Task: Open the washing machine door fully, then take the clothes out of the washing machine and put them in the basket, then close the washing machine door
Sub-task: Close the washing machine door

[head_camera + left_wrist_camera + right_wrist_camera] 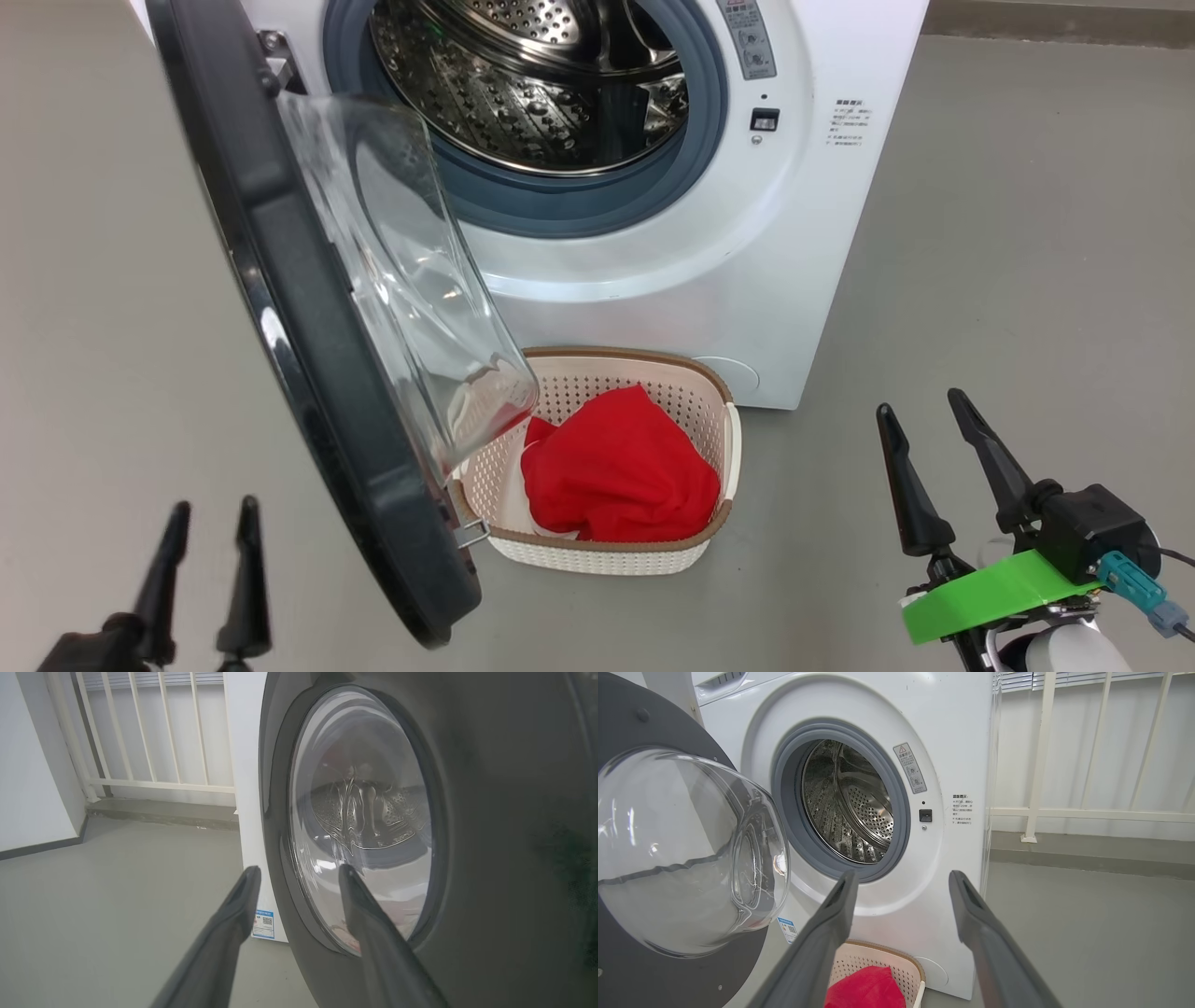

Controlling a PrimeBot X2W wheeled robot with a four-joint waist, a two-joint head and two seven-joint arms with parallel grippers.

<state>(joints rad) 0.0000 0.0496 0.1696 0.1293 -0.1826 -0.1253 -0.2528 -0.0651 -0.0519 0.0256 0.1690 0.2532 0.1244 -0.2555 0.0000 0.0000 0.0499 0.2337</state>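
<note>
The white washing machine (pixel 728 252) stands ahead with its steel drum (pixel 532 84) bare of cloth. Its door (pixel 308 355) swings out to the left, black rim and clear glass bowl (pixel 411 280) toward me. Bright red clothes (pixel 621 471) lie in the cream basket (pixel 719 401) on the floor below the opening. My left gripper (pixel 213 523) is open at the lower left, just outside the door's outer face (pixel 490 835), its fingers (pixel 369 919) close to the window. My right gripper (pixel 924 415) is open and empty at the lower right, apart from the machine (pixel 952 756).
Grey floor (pixel 1027 280) spreads on both sides of the machine. A white railing (pixel 1087 812) on a low step runs behind it, with a white wall (pixel 32 765) at the far left. The open door overhangs the basket's left end.
</note>
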